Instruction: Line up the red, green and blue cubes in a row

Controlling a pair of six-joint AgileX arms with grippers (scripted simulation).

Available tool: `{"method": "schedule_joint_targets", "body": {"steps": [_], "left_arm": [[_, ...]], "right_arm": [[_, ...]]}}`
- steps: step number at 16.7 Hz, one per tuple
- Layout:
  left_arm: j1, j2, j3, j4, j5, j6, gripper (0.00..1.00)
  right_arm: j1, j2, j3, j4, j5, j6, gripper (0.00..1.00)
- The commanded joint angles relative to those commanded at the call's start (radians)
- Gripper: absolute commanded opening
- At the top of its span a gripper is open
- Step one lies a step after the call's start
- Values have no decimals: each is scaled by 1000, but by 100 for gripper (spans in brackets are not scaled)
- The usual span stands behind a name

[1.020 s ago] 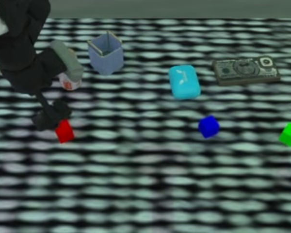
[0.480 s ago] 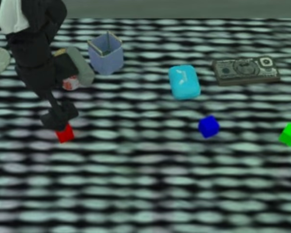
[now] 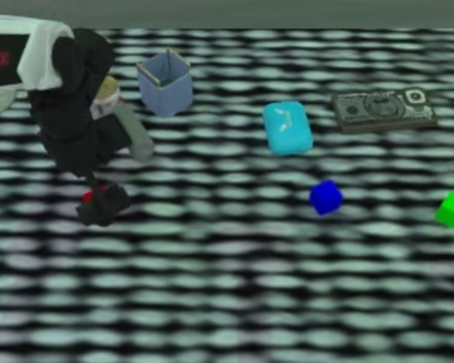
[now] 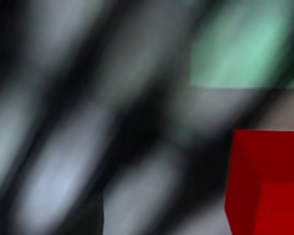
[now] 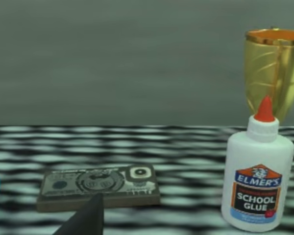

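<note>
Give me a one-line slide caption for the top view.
Left gripper down over the red cube; blue cube and green cube wait apart.

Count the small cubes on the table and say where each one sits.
3. The red cube lies at the table's left, mostly hidden under the left gripper. The blue cube is right of centre. The green cube is by the right edge.

black-and-pale-green patterned table, plain grey wall
</note>
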Motion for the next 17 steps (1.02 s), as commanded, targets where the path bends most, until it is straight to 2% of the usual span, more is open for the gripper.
{"method": "schedule_joint_targets", "body": {"steps": [3, 8, 17], "left_arm": [[0, 42, -56, 95, 0, 1, 100], [0, 49, -65, 107, 0, 1, 100], [0, 49, -65, 107, 0, 1, 32]], "right_arm": [[0, 0, 0, 0, 0, 0, 100], [0, 0, 0, 0, 0, 0, 100], [0, 0, 0, 0, 0, 0, 100]]}}
